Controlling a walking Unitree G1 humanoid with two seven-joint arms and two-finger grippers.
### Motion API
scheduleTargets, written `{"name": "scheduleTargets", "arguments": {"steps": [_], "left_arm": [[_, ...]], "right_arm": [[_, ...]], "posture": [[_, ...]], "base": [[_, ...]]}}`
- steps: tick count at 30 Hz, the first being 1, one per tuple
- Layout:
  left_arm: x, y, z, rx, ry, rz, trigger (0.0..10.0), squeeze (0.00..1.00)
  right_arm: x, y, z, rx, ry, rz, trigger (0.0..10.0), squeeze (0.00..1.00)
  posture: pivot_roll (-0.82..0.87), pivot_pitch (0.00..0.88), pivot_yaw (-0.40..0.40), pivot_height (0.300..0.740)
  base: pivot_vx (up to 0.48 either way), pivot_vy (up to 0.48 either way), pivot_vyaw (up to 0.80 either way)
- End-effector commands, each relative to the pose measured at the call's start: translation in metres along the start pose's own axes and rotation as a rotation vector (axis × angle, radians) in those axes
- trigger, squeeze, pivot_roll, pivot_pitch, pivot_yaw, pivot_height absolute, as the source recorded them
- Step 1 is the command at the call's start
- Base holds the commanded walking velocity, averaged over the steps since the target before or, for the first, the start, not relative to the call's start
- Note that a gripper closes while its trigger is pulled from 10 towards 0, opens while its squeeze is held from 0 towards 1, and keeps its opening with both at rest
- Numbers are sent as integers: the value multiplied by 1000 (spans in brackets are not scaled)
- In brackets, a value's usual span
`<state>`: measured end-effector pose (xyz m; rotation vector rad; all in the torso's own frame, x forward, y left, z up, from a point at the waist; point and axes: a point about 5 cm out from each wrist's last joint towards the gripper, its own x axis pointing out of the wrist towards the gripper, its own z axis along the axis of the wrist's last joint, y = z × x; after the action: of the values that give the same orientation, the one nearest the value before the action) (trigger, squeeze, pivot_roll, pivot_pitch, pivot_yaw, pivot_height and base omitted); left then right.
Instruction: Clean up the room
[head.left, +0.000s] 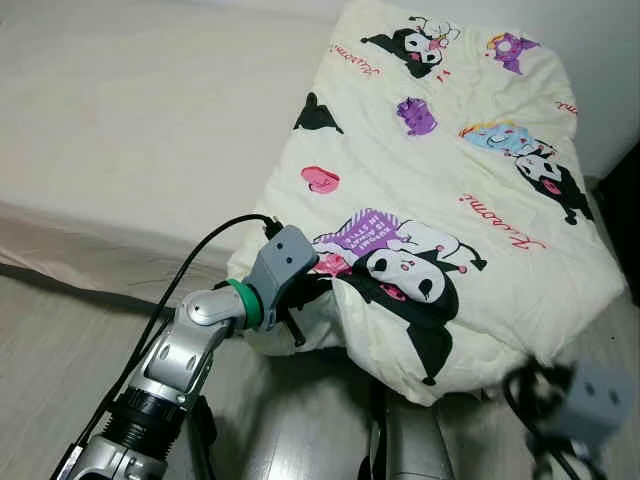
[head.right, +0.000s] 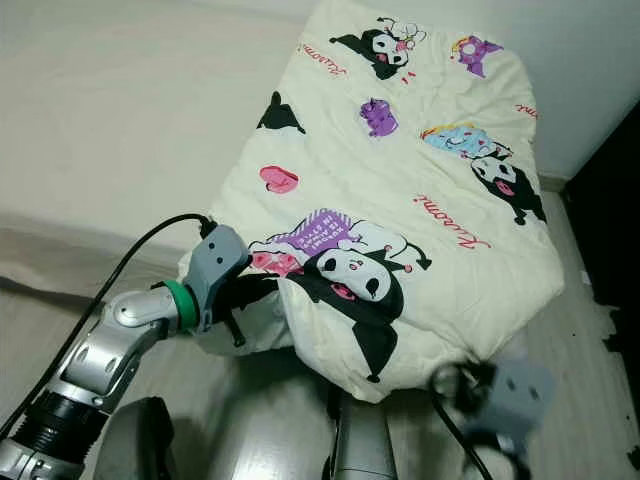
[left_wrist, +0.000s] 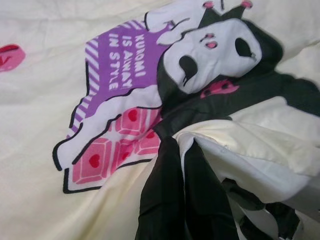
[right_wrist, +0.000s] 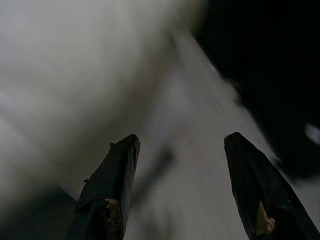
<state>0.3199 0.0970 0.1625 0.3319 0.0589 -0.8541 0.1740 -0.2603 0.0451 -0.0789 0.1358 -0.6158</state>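
Note:
A cream quilt (head.left: 450, 170) printed with black, purple and pink cartoon figures lies spread over the bed's right part, and its near edge hangs over the side. My left gripper (left_wrist: 177, 150) is shut on a fold at the quilt's near left corner, beside the purple and pink print (left_wrist: 115, 95). In the eye views its grey wrist (head.left: 285, 262) presses against that corner, and the fingers are buried in the cloth. My right gripper (right_wrist: 182, 137) stands open, holding nothing, at about the bed's height. Its blurred wrist (head.left: 600, 395) is in front of the quilt's near right corner.
The bed's beige sheet (head.left: 130, 120) lies bare to the left of the quilt. Grey wooden floor (head.left: 60, 330) runs along the bed's near side. Something dark (head.left: 625, 220) stands at the right edge, past the quilt.

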Motion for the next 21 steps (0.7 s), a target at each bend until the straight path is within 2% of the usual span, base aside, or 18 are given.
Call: {"name": "scheduleTargets", "arguments": {"steps": [1, 7, 8, 9, 13, 15, 17, 18, 19, 20, 21], "left_arm": [[-1, -3, -5, -24, 21, 1, 10000, 0], [-2, -2, -3, -27, 23, 9, 10000, 0], [-2, -1, -3, -27, 25, 17, 10000, 0], [-2, 0, -3, -26, 25, 20, 10000, 0], [-2, 0, -3, -28, 25, 26, 10000, 0], [-2, -1, -3, -31, 26, 30, 10000, 0], [-2, -3, -4, -37, 29, 32, 10000, 0], [-2, -3, -4, -37, 29, 32, 10000, 0], [-2, -4, -4, -38, 31, 29, 10000, 0], [-2, -4, -4, -38, 31, 29, 10000, 0], [-2, -4, -5, -38, 33, 27, 10000, 0]], "right_arm": [[-1, -4, -8, 35, 13, 25, 10000, 0], [18, 1, 1, 135, -42, 159, 10000, 0], [32, 9, 12, 299, -34, 255, 10000, 0], [39, 10, 18, 372, -34, 279, 10000, 0], [47, 9, 21, 440, -30, 285, 10000, 0], [53, 9, 24, 414, -49, 297, 10000, 0], [62, 15, 46, 366, -136, 357, 10000, 0], [62, 15, 46, 366, -136, 357, 10000, 0], [65, 23, 69, 341, -225, 420, 10000, 0], [65, 23, 69, 341, -225, 420, 10000, 0], [65, 30, 90, 316, -304, 475, 10000, 0]], "posture": [[-66, 203, 25, 506], [-61, 203, 33, 506], [-49, 197, 34, 506], [-49, 197, 34, 506], [-49, 197, 34, 506], [-45, 187, 31, 506], [-40, 185, 37, 506], [-40, 185, 37, 506], [-40, 185, 37, 506], [-40, 185, 37, 506], [-43, 179, 42, 506]], "base": [[0, 0, 0], [0, 0, 0], [0, 0, 0], [0, 0, 0], [0, 0, 0], [0, 0, 0], [0, 0, 0], [0, 0, 0], [0, 0, 0], [0, 0, 0], [0, 0, 0]]}}
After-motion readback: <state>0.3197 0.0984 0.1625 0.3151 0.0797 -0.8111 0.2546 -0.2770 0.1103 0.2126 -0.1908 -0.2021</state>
